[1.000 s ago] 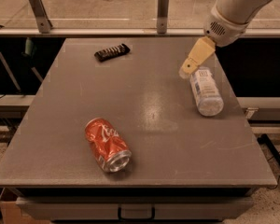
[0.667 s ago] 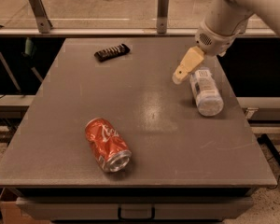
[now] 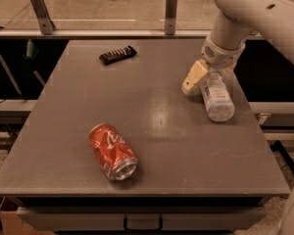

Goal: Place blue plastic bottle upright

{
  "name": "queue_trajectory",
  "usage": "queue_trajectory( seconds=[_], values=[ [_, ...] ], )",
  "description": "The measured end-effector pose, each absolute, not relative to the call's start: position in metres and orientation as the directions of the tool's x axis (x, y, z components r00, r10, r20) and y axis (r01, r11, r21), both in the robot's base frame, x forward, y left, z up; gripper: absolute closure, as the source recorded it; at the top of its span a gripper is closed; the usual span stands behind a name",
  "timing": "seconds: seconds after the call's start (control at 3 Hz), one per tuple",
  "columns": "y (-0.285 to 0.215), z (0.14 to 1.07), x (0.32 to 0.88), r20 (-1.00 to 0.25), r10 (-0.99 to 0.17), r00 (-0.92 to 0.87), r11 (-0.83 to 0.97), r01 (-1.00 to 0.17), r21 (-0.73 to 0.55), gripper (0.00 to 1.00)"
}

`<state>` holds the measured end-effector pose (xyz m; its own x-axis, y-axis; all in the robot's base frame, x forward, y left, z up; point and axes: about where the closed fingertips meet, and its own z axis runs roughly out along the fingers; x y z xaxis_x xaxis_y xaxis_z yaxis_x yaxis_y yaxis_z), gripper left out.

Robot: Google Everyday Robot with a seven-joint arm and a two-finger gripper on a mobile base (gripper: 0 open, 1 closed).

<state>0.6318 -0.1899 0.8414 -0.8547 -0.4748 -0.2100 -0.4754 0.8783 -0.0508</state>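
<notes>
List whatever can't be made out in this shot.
Cap end of the blue plastic bottle: camera view, covered by the gripper over the table's right rear.
Its label print: too small to read.
The dark flat item at the back: too small to identify.
The arm: cut by top and right edges.

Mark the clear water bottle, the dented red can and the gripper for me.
Small clear plastic water bottle (image 3: pixel 217 99): camera view, mid-body on the label.
Dented red soda can (image 3: pixel 111 150): camera view, middle of its side.
Cream-coloured robot gripper (image 3: pixel 206 78): camera view, its tip at the bottle's cap end.
</notes>
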Motion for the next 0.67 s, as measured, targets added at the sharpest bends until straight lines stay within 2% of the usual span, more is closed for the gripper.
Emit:
queue_trajectory(
  seconds=[0.33,0.67],
  values=[
    [-0.1908,0.8355,0.6388,-0.210,-0.432,-0.877,0.900,-0.435,-0.032,0.48],
    [-0.1856,0.8425,0.6456,-0.236,-0.431,-0.871,0.897,-0.441,-0.011,0.71]
  ],
)
